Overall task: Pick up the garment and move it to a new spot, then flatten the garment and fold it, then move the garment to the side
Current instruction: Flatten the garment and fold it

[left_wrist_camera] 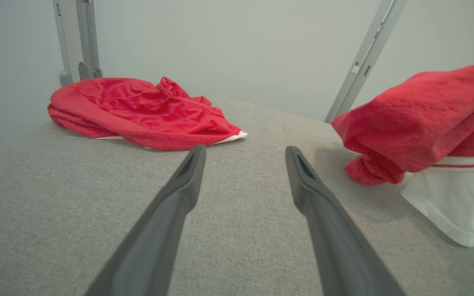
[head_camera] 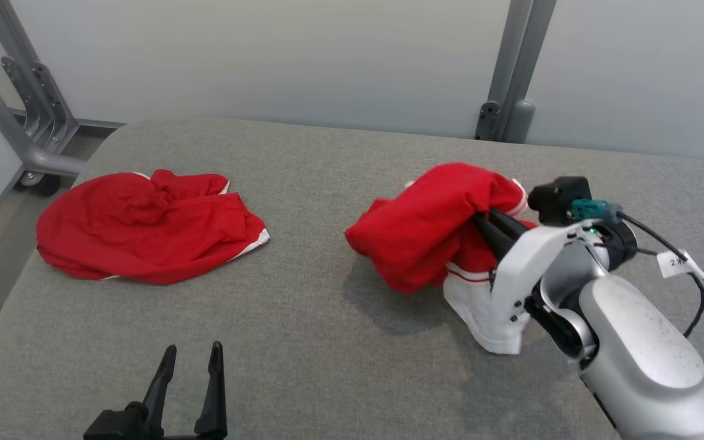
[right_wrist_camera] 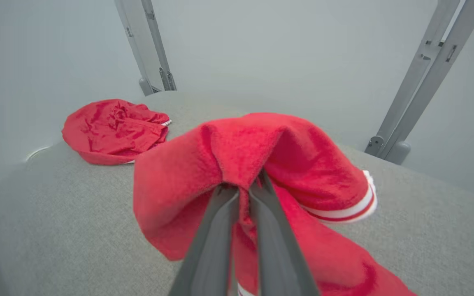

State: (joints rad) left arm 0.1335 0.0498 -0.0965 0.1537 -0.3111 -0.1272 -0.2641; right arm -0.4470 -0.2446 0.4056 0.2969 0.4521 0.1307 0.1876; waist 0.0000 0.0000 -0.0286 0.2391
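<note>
The right claw (right_wrist_camera: 242, 192) is pressed together on a fold of the red towelling garment (head_camera: 425, 226). Its two dark fingers are buried in the cloth, which bunches over and around them. This garment sits on the right half of the grey woven-fabric surface (head_camera: 327, 342). Its red bulk is raised off the surface with a shadow beneath, while its white panel (head_camera: 480, 305), edged with a thin red stripe, hangs down to touch the surface just beside the pale forearm (head_camera: 633, 342). A white-and-red striped cuff (right_wrist_camera: 344, 209) shows at the right side of the bunch. The left claw (head_camera: 193, 351) hovers low at the near left, fingers spread and holding nothing, apart from both cloths. Well apart to the left, a second crumpled red cloth with thin white trim (head_camera: 144, 226) rests on the surface. Grey metal frame posts (head_camera: 514, 73) stand behind the surface against a pale wall.
</note>
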